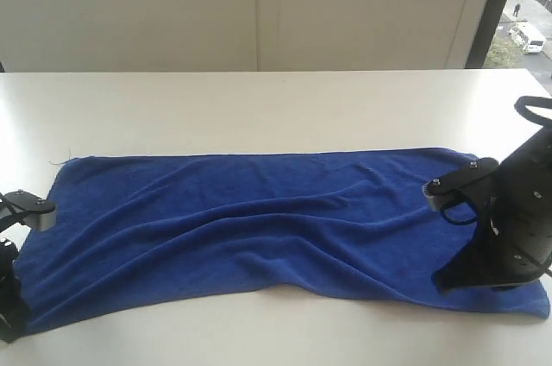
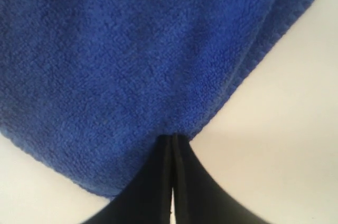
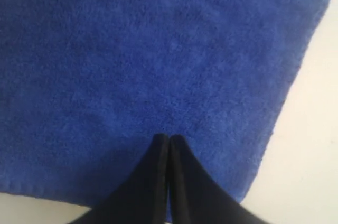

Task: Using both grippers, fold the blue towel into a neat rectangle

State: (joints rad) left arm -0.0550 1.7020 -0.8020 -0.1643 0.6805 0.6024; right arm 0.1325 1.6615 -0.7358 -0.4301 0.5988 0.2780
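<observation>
Left gripper (image 2: 173, 138), right gripper (image 3: 168, 138) (both low) pinch towel (image 1: 259, 219).

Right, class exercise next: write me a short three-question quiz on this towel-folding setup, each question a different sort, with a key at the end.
1. True or false: the blue towel lies bunched up in a heap.
2. Pick one: the left claw and the right claw are A) both wide open, B) both shut, C) one open and one shut.
3. Fill in: the towel lies on a ____ table.

Key: 1 false, it lies spread out lengthwise with a few wrinkles; 2 B; 3 white.
</observation>
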